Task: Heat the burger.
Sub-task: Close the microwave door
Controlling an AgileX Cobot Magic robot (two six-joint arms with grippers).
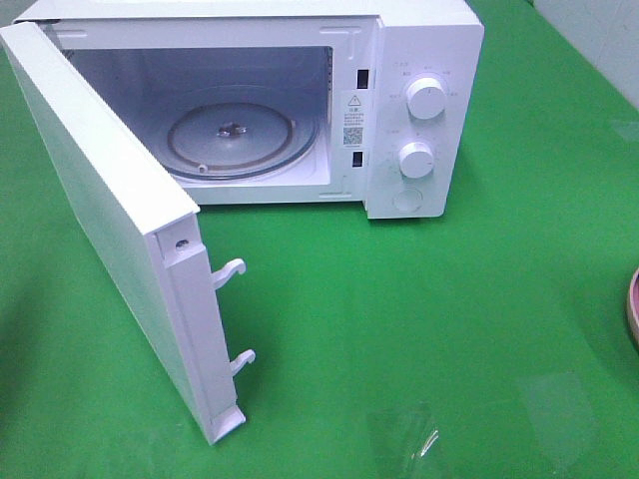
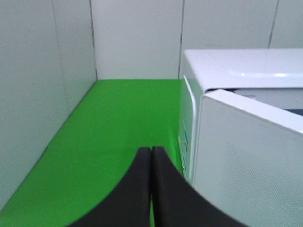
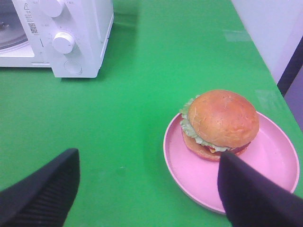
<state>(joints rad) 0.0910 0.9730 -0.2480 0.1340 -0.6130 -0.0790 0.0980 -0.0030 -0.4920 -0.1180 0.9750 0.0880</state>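
Note:
In the right wrist view the burger, with a glossy brown bun, green lettuce and orange cheese edges, lies on a pink plate. My right gripper hangs open above the green table. One of its fingers is over the plate's near rim, just short of the burger. Nothing is between the fingers. My left gripper is shut and empty, with its black fingers pressed together beside the microwave's outer side. Neither gripper shows in the high view, where only a sliver of the plate appears at the right edge.
The white microwave stands at the back of the green table. Its door swings wide open toward the front left, latch hooks sticking out. A glass turntable lies inside the cavity. Two knobs sit on the right panel. White walls enclose the left side.

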